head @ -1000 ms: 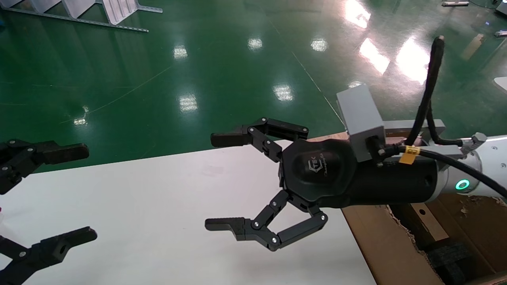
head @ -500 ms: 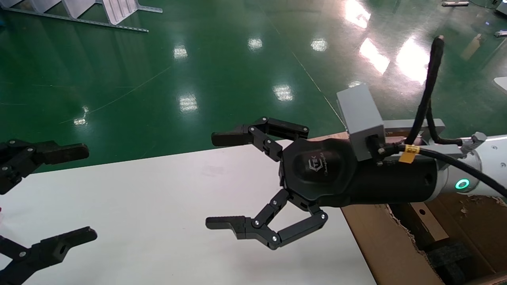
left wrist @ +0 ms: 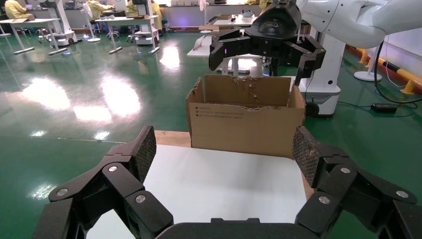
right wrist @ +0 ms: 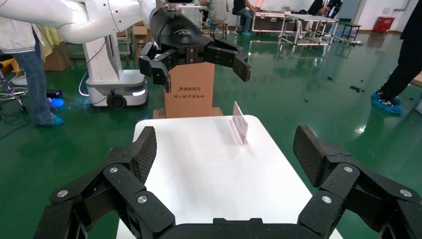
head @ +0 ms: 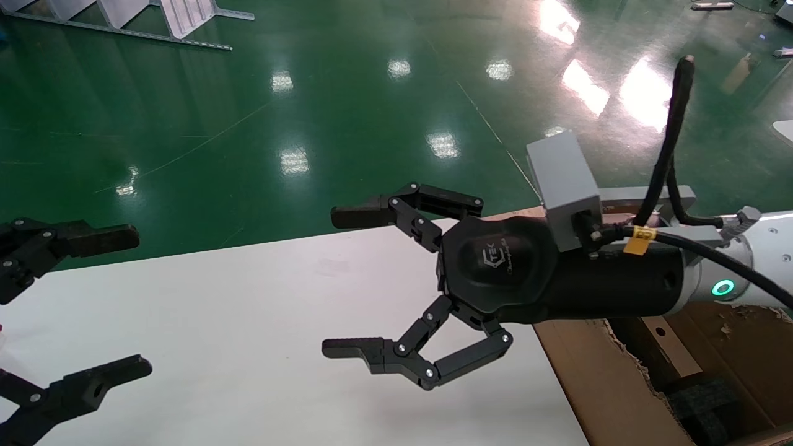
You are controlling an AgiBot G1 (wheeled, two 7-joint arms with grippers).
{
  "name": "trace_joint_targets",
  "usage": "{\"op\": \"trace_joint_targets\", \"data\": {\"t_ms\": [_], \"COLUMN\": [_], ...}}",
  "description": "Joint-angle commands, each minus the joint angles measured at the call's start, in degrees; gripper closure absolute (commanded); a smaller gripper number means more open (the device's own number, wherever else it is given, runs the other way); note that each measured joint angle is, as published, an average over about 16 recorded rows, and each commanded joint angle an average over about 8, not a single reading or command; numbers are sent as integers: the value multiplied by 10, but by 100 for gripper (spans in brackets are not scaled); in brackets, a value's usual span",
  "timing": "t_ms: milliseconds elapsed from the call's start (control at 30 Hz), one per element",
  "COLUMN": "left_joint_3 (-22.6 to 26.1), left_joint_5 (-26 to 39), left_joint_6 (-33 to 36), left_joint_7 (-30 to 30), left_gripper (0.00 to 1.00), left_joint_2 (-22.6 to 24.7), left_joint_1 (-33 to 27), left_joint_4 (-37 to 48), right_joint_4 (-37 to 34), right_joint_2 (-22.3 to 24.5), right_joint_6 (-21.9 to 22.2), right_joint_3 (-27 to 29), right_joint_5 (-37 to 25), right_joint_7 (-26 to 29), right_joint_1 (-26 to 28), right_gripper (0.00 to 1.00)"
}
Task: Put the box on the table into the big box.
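Observation:
The small brown box [head: 672,356], with a round black hole in one face, lies inside the big box [head: 604,384] at the lower right, partly hidden by my right arm. My right gripper [head: 341,284] is open and empty, held above the right part of the white table [head: 248,322]. My left gripper [head: 124,303] is open and empty at the table's left edge. In the left wrist view the big box [left wrist: 246,119], with ragged flap edges and printed text, stands past the table [left wrist: 224,184], and the right gripper [left wrist: 266,47] hangs above it. No box shows on the tabletop.
Black foam blocks [head: 700,402] lie in the big box beside the small box. A clear sign stand [right wrist: 240,122] stands on the table's far part in the right wrist view, with another brown carton [right wrist: 191,94] behind the table. Green floor surrounds the table.

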Motion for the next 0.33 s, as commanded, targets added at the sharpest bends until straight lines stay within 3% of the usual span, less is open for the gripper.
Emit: {"op": "trace_joint_targets", "data": {"t_ms": [33, 333], "left_joint_3": [0, 0], "left_joint_5": [0, 0], "left_joint_6": [0, 0], "left_joint_7": [0, 0], "left_gripper": [0, 0], "left_joint_2": [0, 0], "left_joint_1": [0, 0], "left_joint_4": [0, 0], "right_joint_4": [0, 0], "right_joint_2": [0, 0], "right_joint_6": [0, 0], "right_joint_3": [0, 0], "right_joint_5": [0, 0], "right_joint_7": [0, 0], "right_joint_1": [0, 0], "right_gripper": [0, 0]}}
